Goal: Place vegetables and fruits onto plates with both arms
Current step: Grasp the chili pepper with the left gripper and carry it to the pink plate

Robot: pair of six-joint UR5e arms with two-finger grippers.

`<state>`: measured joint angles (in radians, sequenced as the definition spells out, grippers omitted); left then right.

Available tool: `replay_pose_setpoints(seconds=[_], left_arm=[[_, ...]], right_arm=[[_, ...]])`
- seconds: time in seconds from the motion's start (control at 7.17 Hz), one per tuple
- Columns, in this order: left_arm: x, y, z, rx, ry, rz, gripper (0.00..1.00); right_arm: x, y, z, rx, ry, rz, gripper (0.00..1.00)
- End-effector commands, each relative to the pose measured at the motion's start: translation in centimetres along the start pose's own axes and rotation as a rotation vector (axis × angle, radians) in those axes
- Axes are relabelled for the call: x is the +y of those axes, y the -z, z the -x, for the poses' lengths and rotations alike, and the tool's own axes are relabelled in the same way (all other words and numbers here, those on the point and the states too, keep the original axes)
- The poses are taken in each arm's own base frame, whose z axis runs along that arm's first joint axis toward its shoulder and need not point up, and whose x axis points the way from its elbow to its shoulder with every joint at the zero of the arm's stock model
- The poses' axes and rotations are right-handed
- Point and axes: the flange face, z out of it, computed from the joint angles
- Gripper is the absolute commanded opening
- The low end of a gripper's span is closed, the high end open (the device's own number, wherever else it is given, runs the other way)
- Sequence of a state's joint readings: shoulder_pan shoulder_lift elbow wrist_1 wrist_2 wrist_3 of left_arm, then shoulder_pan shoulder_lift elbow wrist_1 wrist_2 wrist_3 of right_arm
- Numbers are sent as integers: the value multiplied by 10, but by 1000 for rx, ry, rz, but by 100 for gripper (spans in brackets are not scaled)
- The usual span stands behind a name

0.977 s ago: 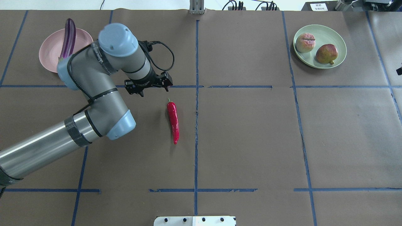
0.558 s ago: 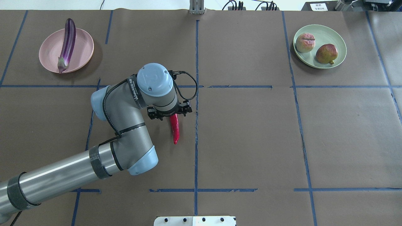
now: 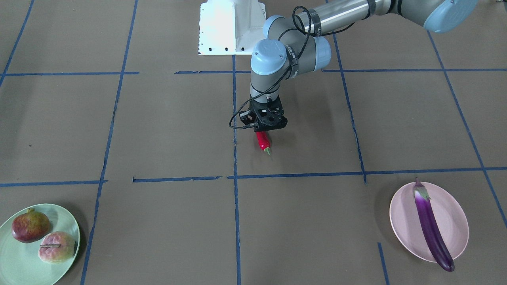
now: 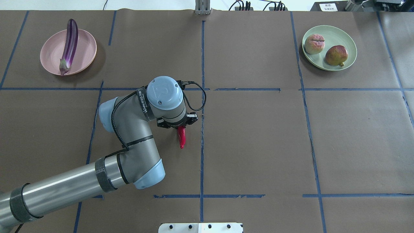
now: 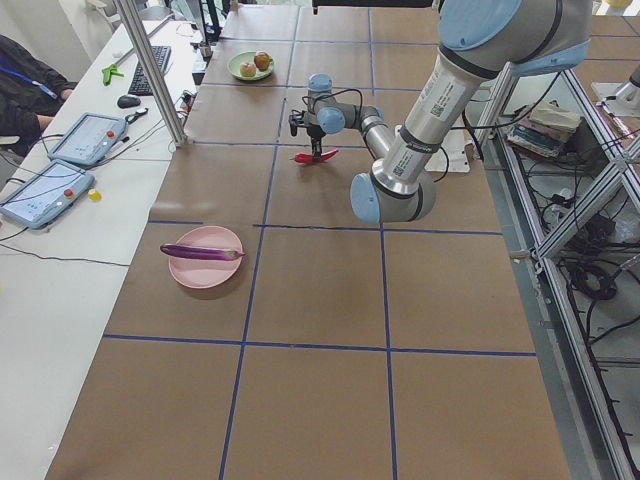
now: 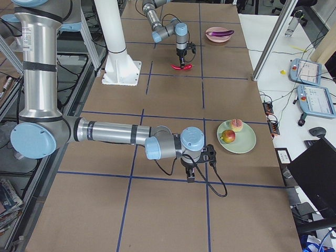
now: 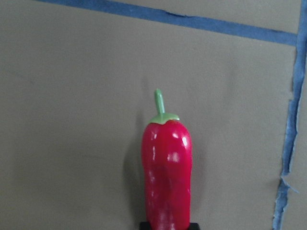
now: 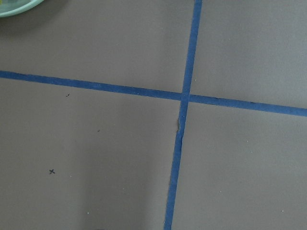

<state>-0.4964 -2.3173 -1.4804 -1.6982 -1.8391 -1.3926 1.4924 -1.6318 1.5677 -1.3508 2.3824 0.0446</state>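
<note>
The left gripper (image 3: 264, 130) hangs low over the chili (image 3: 262, 141).
The chili lies on the table just beside the centre tape line, well apart from the pink plate (image 4: 51, 55) that holds the eggplant (image 4: 69, 40). It is thin and glossy, so it could slip or swing if pinched off-centre. The left gripper's fingers are closing on it. The right gripper (image 6: 191, 168) is empty, but I cannot tell how far its fingers are open.

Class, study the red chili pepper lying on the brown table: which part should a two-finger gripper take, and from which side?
Take the chili pepper across its thick body near the green stem, straight down from above. It lies flat on the table, long and narrow, so jaws can straddle its width; the tapered tip might slip.
</note>
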Motion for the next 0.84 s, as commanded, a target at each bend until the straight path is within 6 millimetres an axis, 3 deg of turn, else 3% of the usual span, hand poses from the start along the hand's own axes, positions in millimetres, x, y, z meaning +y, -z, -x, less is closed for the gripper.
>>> replay_pose_setpoints(seconds=[0.0, 0.14, 0.28, 0.56, 0.7], left_arm=[[-12, 14, 4, 18, 0, -16, 0], [-47, 31, 21, 27, 18, -25, 0], [-90, 48, 60, 30, -21, -9, 0], [-207, 87, 165, -11, -114, -49, 0], [-259, 86, 217, -48, -147, -25, 0]], right_arm=[[3, 1, 0, 3, 4, -3, 100], [4, 0, 0, 5, 6, -2, 100], [7, -1, -2, 5, 6, 1, 100], [22, -7, -10, 6, 5, 17, 100], [39, -6, -17, 7, 26, 22, 100]])
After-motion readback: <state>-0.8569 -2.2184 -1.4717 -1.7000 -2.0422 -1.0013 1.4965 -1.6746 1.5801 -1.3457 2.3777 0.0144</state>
